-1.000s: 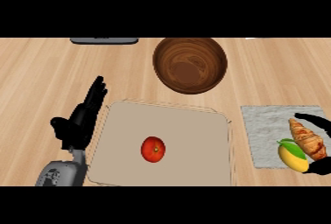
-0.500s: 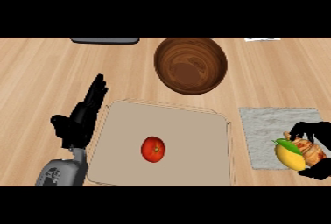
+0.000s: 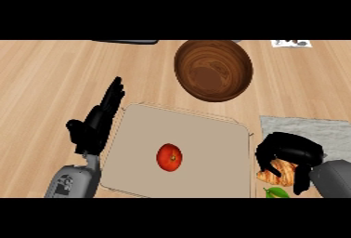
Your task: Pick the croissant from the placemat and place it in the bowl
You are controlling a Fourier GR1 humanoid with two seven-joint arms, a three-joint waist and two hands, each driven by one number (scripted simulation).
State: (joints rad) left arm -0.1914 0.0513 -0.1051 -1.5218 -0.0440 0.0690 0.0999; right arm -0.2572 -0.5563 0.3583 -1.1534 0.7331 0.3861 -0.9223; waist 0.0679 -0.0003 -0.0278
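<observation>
Now the right hand (image 3: pixel 291 151) curls its fingers (image 3: pixel 264 158) round the croissant (image 3: pixel 276 168) at the grey placemat's (image 3: pixel 308 130) near-left edge. Bowl (image 3: pixel 213 69) sits beyond, apart. Left hand (image 3: pixel 93 128) rests open, fingers straight, beside the board (image 3: pixel 198 139) with a tomato (image 3: pixel 170 157).

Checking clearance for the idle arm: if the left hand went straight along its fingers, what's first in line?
Bare counter, it seems. The left hand points up-right, passing left of the wooden bowl; a dark object at the far edge may come next.
</observation>
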